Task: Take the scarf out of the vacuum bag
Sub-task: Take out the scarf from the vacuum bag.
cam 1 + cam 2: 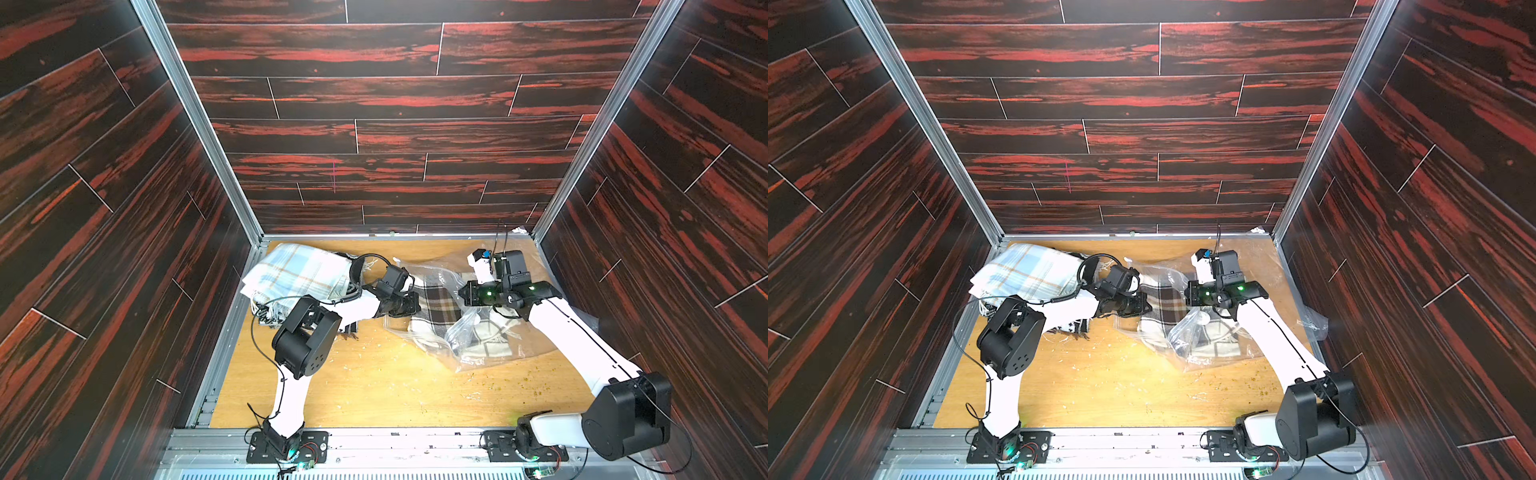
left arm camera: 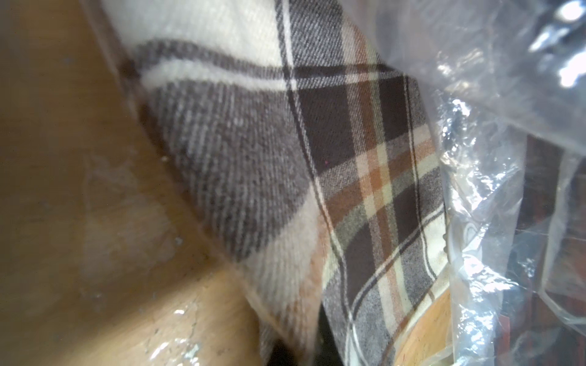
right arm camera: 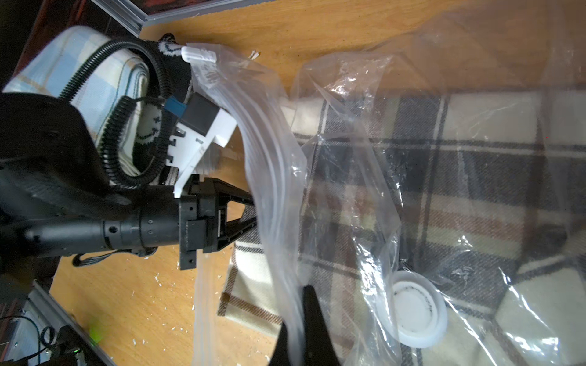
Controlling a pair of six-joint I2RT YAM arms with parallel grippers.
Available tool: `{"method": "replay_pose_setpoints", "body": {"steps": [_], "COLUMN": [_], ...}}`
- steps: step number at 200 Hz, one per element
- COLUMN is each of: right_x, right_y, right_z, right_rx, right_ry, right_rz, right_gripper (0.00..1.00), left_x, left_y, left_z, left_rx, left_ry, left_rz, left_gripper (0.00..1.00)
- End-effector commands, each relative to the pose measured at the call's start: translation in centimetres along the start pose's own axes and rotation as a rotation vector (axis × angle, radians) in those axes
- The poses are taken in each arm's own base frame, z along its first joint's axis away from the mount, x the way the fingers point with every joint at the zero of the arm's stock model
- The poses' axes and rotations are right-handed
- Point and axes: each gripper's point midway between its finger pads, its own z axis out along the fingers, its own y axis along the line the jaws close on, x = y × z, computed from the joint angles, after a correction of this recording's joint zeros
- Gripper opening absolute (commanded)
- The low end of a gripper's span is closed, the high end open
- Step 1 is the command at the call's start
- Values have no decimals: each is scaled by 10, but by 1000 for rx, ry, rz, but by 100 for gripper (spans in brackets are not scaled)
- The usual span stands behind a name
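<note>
The scarf (image 1: pixel 436 303) (image 1: pixel 1167 307), brown, cream and rust plaid, lies inside the clear crinkly vacuum bag (image 1: pixel 469 345) (image 1: pixel 1187 349) at the right middle of the table. The bag's round white valve (image 3: pixel 415 309) faces up. My left gripper (image 1: pixel 415 306) (image 1: pixel 1144 306) reaches into the bag's mouth. In the left wrist view it (image 2: pixel 301 351) is shut, with a fold of scarf (image 2: pixel 317 142) bunched between its dark fingers. My right gripper (image 1: pixel 463 293) (image 3: pixel 296 336) is shut on the bag's upper plastic layer (image 3: pixel 276 164), holding it up off the scarf (image 3: pixel 459 190).
A folded light-blue plaid cloth (image 1: pixel 295 270) lies at the back left, over a dark fringed cloth (image 1: pixel 266 313). More loose clear plastic (image 1: pixel 1312 324) sits along the right wall. Crumbs dot the wooden table (image 1: pixel 374 386). Dark panel walls close in three sides.
</note>
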Motion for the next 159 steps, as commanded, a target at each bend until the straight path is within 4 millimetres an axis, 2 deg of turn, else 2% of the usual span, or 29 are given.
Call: {"method": "replay_pose_setpoints", "body": {"steps": [1, 46, 117, 159], "right_x": [6, 5, 8, 8], "right_y": [-5, -6, -13, -16], "right_z": [0, 3, 9, 12], "right_rx": [17, 21, 45, 54], "right_ry": [15, 20, 28, 25], "right_rz": [20, 23, 19, 19], "right_gripper": [0, 0, 0, 0], "left_x": [-20, -29, -53, -61], "left_y": [-44, -77, -110, -118], "left_z": [-34, -58, -86, -95], "left_rx": [56, 87, 108, 93], "left_ry": [-85, -148, -182, -191], "left_rz": [67, 107, 127, 123], "left_gripper": [0, 0, 0, 0]}}
